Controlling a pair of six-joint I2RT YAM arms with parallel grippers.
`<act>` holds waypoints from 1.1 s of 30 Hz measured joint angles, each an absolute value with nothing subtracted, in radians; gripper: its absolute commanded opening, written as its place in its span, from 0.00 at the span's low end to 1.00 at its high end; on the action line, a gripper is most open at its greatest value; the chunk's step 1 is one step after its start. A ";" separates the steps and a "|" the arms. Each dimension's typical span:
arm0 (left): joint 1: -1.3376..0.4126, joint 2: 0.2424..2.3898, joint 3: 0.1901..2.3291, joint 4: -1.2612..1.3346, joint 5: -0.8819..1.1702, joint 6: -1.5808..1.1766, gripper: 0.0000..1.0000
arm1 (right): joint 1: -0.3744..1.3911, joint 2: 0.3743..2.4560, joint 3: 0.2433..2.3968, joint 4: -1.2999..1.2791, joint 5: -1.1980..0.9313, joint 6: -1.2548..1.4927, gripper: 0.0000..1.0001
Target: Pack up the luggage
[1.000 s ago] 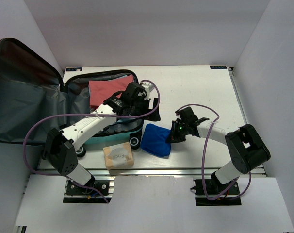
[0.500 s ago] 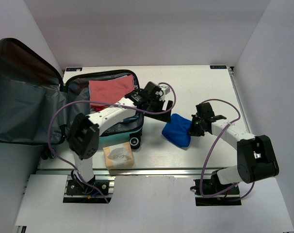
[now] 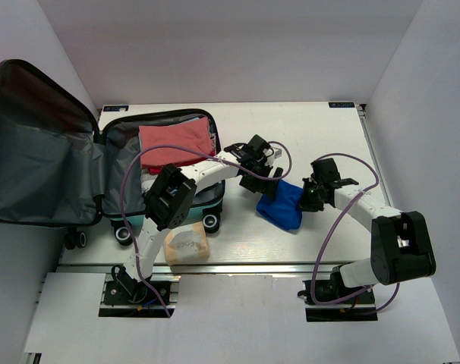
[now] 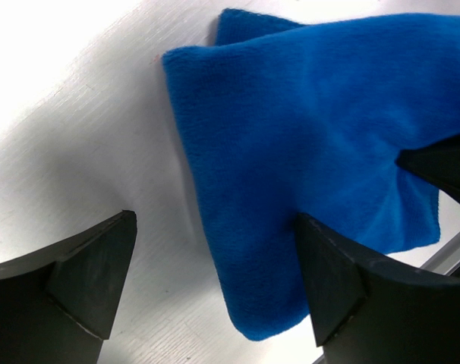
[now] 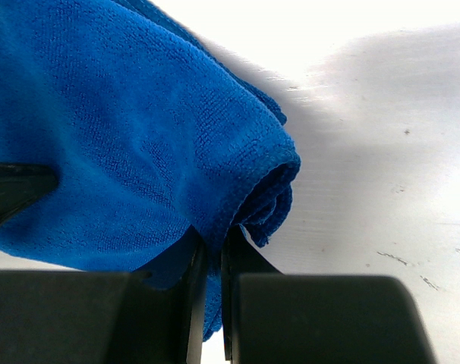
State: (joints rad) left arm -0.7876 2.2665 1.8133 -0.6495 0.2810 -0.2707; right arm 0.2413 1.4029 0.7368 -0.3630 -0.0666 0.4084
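Note:
The luggage lies open at the left, its lid up and a red cloth in its far half. A folded blue cloth sits on the table to the right of it, also in the left wrist view and the right wrist view. My right gripper is shut on the cloth's right edge. My left gripper is open at the cloth's left end, one finger against the cloth and the other finger over bare table.
A tan box with a clear top sits near the front edge by the luggage wheels. White walls close in the table at back and right. Purple cables loop off both arms.
The left gripper has moved down and rightward to the blue cloth. The right gripper has dragged the blue cloth to the right across the table.

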 measured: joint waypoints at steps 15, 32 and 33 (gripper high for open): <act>-0.789 2.228 1.679 -0.516 0.431 -0.334 0.00 | 0.236 1.445 0.741 -0.307 -0.160 0.414 0.00; -0.774 1.466 1.428 -0.513 0.057 -0.395 0.00 | 0.482 1.440 1.238 -0.343 -0.325 0.384 0.00; -0.774 1.432 1.394 -0.512 0.026 -0.410 0.00 | 0.509 1.470 1.271 -0.340 -0.333 0.383 0.00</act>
State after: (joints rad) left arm -0.7742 1.4319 1.3941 -0.5117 0.0257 -0.4103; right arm 0.5091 1.4704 1.2713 -0.3405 -0.3332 0.3832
